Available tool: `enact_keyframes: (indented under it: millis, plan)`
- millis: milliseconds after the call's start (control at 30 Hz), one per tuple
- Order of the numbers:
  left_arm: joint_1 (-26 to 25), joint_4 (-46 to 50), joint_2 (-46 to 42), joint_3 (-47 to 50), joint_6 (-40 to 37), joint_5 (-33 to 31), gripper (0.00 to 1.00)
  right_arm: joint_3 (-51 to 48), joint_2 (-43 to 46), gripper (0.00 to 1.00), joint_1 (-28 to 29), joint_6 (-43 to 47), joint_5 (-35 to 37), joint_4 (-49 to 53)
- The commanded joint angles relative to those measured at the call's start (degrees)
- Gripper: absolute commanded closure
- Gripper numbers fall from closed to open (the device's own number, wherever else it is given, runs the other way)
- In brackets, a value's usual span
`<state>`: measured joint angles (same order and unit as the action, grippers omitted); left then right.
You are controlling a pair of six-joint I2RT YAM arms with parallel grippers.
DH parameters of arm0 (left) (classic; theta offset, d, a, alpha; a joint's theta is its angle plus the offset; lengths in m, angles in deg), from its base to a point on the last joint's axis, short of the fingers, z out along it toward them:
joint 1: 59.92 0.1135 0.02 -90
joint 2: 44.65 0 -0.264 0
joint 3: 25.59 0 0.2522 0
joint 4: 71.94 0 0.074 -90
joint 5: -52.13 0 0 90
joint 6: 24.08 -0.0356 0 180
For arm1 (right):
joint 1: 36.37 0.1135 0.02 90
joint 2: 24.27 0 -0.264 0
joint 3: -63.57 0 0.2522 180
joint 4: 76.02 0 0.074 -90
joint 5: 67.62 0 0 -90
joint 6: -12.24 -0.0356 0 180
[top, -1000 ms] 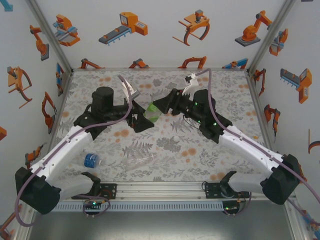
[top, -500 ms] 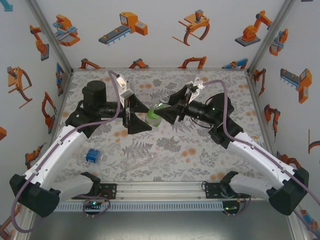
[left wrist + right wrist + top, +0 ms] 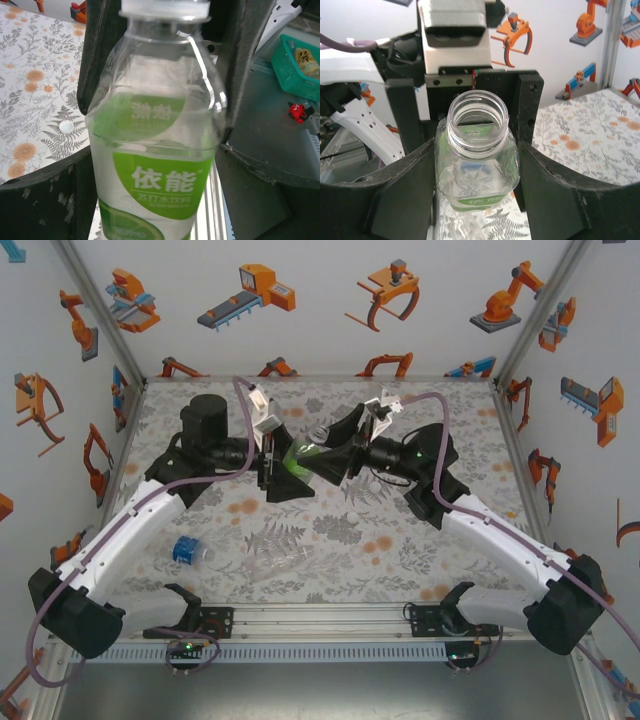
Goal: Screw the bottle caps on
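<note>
A grey cloth printed with ferns and orange flowers covers the table [image 3: 400, 540], and white walls [image 3: 320, 330] with orange robot stickers close it in on three sides. The green bottle [image 3: 298, 456] is held up off the cloth at the middle of the table, between the two arms; in the right wrist view its mouth [image 3: 477, 116] stands open, threads bare, no cap on it. The right gripper [image 3: 328, 455] is clamped on the shoulder just under the neck, and its fingers [image 3: 400, 190] press in enough to dent the plastic. The left gripper [image 3: 285, 465] takes the body at the label, and its fingers [image 3: 240, 60] are drawn in against both sides, seemingly touching.

A small white disc [image 3: 65, 127] lies on the cloth well apart from the bottle; it is probably one of the caps. Nearer the arm bases, the blue-labelled bottle [image 3: 185, 552] and the clear bottle [image 3: 280, 565] lie on their sides; whether either is capped is too small to tell.

By this showing the task is at an early stage: no cap is in either gripper, the green bottle is not yet closed, and two more bottles wait. One gripper would have to let go and fetch a cap.
</note>
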<state>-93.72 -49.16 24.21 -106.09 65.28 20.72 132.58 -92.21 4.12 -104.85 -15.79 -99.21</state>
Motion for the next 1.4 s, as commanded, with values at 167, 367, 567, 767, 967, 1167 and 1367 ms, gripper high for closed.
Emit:
enact_keyframes:
  millis: [167, 367, 567, 767, 967, 1167, 1367]
  plan:
    - [-0.9, -2.9, 0.4, -1.4, -0.9, 2.0, 0.41, 1.8, 0.3, 0.85, 0.0, -4.3, -2.8, -7.9]
    - [-0.9, -2.2, 0.4, -1.5, -1.4, 2.4, 0.54, 1.2, 0.4, 0.86, 0.0, -4.1, -2.4, -7.9]
    - [-0.3, 3.0, -0.4, -2.0, -5.2, 0.8, 0.59, 0.6, 0.8, 0.44, -0.1, -3.6, 0.8, -6.0]
    - [3.4, 13.9, -1.8, -2.3, -13.9, -6.2, 0.64, 2.5, 5.4, 0.25, -0.1, 5.3, 8.2, 12.8]
    - [4.6, 19.4, -2.9, -0.2, -22.1, -16.2, 0.71, 5.1, 7.8, 0.26, -0.1, 9.9, 22.2, 35.4]
    - [5.5, 17.9, -3.8, 3.1, -23.5, -18.7, 0.94, 7.1, 4.4, 0.34, -0.3, 4.8, 36.0, 53.8]
    - [6.6, 17.2, -4.6, 5.3, -23.4, -23.6, 1.0, 6.2, 0.5, 0.39, -1.8, 0.2, 43.3, 67.4]
